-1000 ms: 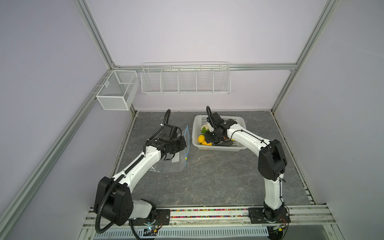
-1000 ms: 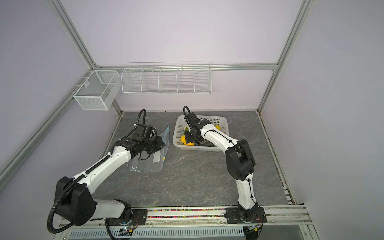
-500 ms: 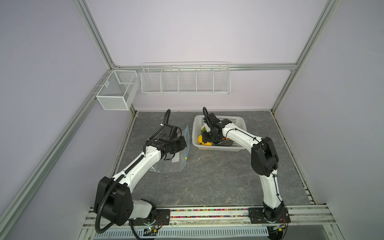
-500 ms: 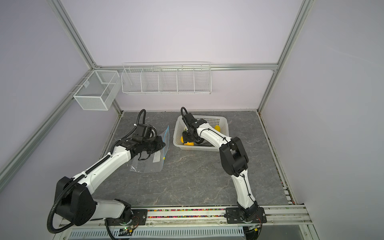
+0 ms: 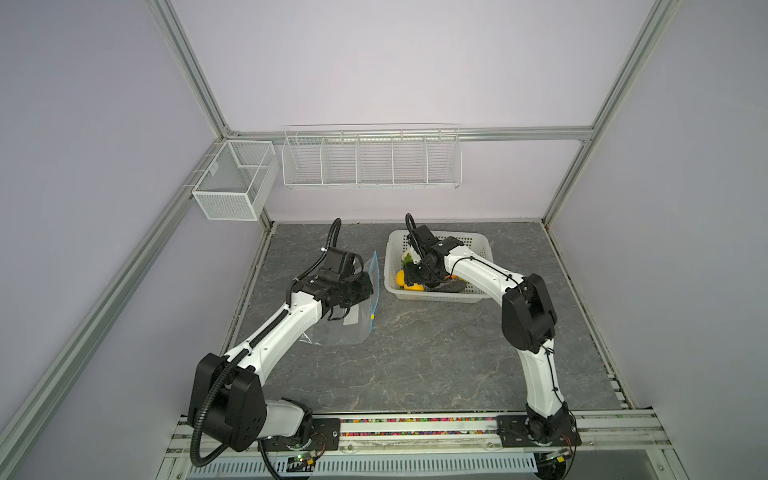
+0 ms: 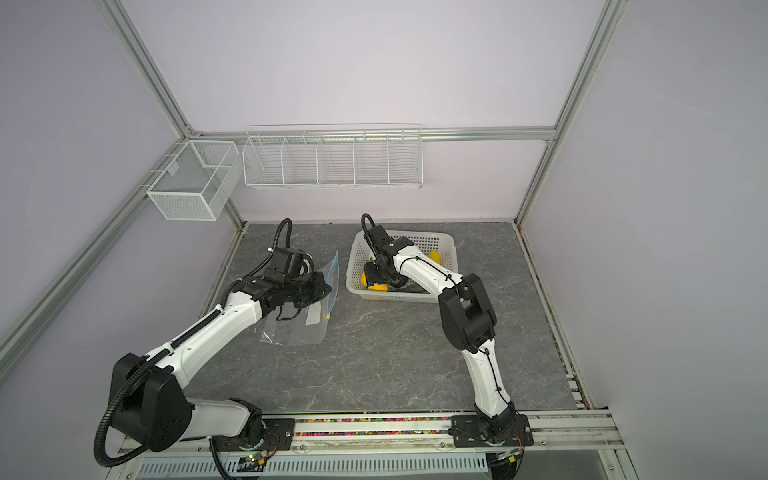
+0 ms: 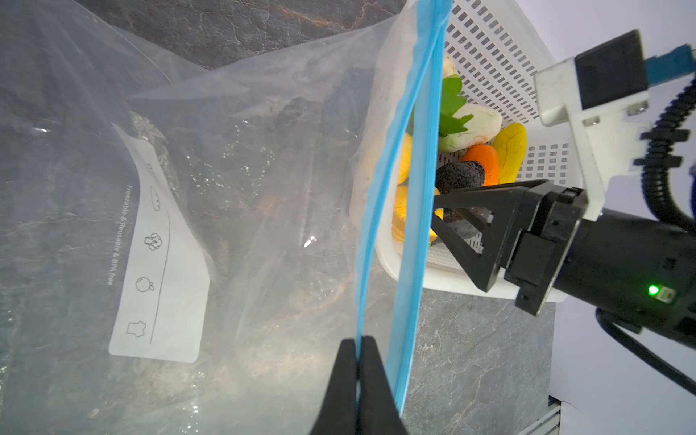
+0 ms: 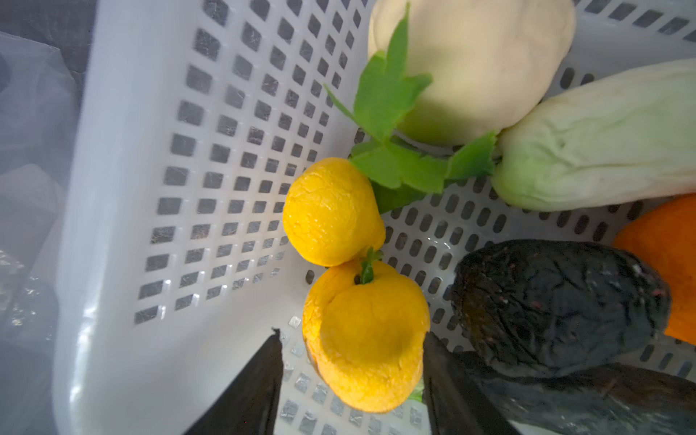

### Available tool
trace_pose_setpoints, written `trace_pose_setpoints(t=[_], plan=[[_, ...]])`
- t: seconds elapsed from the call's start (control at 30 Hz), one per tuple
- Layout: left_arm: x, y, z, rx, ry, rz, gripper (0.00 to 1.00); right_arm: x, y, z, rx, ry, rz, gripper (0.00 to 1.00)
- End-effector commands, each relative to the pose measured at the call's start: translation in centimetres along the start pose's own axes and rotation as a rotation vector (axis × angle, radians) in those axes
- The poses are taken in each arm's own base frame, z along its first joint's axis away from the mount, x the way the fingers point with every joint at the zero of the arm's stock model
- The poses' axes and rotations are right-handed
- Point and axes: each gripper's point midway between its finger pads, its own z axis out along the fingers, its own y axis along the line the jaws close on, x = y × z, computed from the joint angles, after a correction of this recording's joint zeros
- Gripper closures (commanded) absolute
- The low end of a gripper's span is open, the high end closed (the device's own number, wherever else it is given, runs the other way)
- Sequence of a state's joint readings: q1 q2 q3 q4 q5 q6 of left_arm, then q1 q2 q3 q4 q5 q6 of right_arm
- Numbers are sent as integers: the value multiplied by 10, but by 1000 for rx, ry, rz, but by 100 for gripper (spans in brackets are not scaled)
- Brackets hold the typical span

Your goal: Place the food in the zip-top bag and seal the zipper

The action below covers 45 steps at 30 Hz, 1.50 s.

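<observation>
- In both top views the right arm (image 5: 478, 270) covers most of the basket (image 6: 446, 245). Only scraps of food show there, and we cannot read either gripper's jaws.
- Right wrist view: the orange (image 8: 670, 263) is cut off at the frame edge. A dark lump beside the avocado (image 8: 557, 309) is too dim to name.
- Only the left wrist view shows the left gripper's jaws clearly: together, pinching one blue lip of the zipper (image 7: 376, 226). The other lip stands apart, so the mouth gapes toward the basket.
- The bag (image 5: 349, 328) lies on the table (image 5: 415, 353) just beside the basket, its mouth edge lifted.
- The right wrist view shows the right gripper (image 8: 351, 335): jaws apart, one on each side of the pepper (image 8: 365, 357).
- The slider (image 5: 372, 316) shows only in the top views.
- Count, all in the basket: three yellow pieces (pepper, lemon (image 8: 331, 211), a third (image 7: 510, 150) seen from the left wrist), one orange, one cabbage (image 8: 602, 143), one round white piece (image 8: 470, 64), one avocado.
</observation>
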<state>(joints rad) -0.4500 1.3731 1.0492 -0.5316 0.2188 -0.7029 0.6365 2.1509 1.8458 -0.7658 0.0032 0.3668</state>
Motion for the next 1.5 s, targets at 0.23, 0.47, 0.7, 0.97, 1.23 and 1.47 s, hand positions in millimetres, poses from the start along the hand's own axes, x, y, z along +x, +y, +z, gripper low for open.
trace_pose_setpoints(t=[0.23, 0.47, 0.7, 0.97, 1.23, 1.47], plan=[[-5, -10, -3, 19, 8, 21, 100, -20, -7, -38, 46, -153, -84, 39], [-3, -12, 1, 27, 35, 22, 100, -27, -36, -61, 131, -233, -96, 39], [-3, -15, 3, 40, 38, 11, 100, -37, -63, -66, 172, -272, -193, 39], [-2, -15, 8, 27, 74, 34, 100, -37, -100, -63, 186, -247, -206, 39], [-6, -7, 9, -32, 62, 48, 100, -30, -146, -50, 309, -192, 14, 39], [-8, -7, 13, -41, 68, 46, 100, -23, -132, -27, 217, -121, -33, 41]])
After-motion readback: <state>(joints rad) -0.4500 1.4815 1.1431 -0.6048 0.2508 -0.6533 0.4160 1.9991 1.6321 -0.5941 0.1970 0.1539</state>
